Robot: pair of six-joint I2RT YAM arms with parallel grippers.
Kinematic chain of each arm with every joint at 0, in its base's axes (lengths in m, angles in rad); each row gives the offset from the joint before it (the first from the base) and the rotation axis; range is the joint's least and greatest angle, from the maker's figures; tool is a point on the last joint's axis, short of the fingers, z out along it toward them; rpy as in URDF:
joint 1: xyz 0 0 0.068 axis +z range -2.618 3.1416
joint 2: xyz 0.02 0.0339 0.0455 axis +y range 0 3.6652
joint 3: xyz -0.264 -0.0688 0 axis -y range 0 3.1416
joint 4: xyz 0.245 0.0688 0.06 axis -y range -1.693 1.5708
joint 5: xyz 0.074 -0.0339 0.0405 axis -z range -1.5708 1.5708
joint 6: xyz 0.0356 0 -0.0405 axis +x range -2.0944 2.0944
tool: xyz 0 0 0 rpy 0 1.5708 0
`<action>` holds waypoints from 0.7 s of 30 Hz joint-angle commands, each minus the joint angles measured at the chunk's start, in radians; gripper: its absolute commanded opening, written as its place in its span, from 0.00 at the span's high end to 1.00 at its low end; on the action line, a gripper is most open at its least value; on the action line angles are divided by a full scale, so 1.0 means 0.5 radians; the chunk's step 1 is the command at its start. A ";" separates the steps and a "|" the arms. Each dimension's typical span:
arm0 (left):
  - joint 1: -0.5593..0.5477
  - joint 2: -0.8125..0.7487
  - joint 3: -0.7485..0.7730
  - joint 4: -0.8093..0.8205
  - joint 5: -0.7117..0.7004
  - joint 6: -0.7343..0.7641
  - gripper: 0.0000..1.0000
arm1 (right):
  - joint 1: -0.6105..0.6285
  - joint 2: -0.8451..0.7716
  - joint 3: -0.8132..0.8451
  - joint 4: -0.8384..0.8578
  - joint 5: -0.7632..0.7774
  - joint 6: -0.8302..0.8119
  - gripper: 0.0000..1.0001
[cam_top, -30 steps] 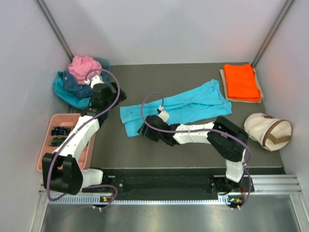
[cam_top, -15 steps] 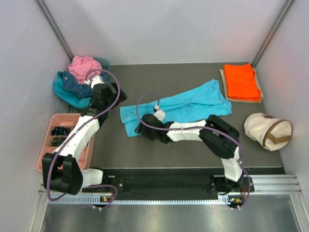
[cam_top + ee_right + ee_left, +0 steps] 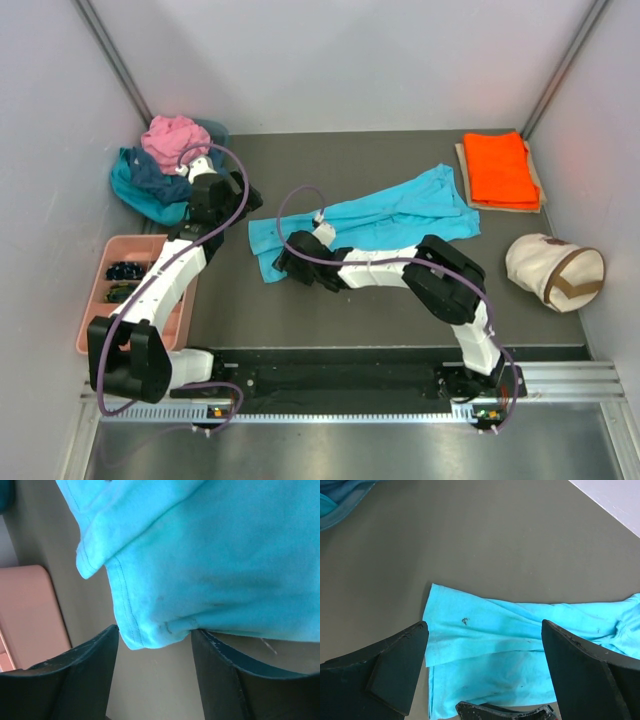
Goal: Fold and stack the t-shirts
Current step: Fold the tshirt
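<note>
The dark table [image 3: 300,160] carries the turquoise t-shirt [image 3: 400,215], lying flat and running from 8 o'clock to 2 o'clock across the middle. The right gripper [image 3: 283,262] sits low at the shirt's 8 o'clock corner, jaws half spread. The hem corner lies between its fingers [image 3: 80,670] and looks unpinched. The left gripper [image 3: 238,200] hangs near the shirt's 10 o'clock end, spread wide and holding nothing. A pile of t-shirts [image 3: 160,165] lies at the table's 10 o'clock, a folded orange t-shirt [image 3: 498,168] at 2, a canvas bag [image 3: 553,270] at 4 and a pink tray [image 3: 92,310] at 8.
</note>
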 commanded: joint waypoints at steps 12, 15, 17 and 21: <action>0.011 -0.063 -0.027 0.080 0.013 0.024 0.01 | -0.030 0.157 0.017 -0.106 -0.062 -0.017 1.00; 0.008 -0.054 -0.030 0.084 0.016 0.027 0.01 | -0.030 0.148 0.008 -0.106 -0.080 -0.027 1.00; 0.011 -0.057 -0.030 0.087 0.013 0.027 0.01 | -0.030 0.120 -0.010 -0.121 -0.093 -0.060 1.00; 0.011 -0.060 -0.033 0.093 0.004 0.033 0.01 | -0.027 -0.008 -0.075 -0.207 -0.197 -0.106 1.00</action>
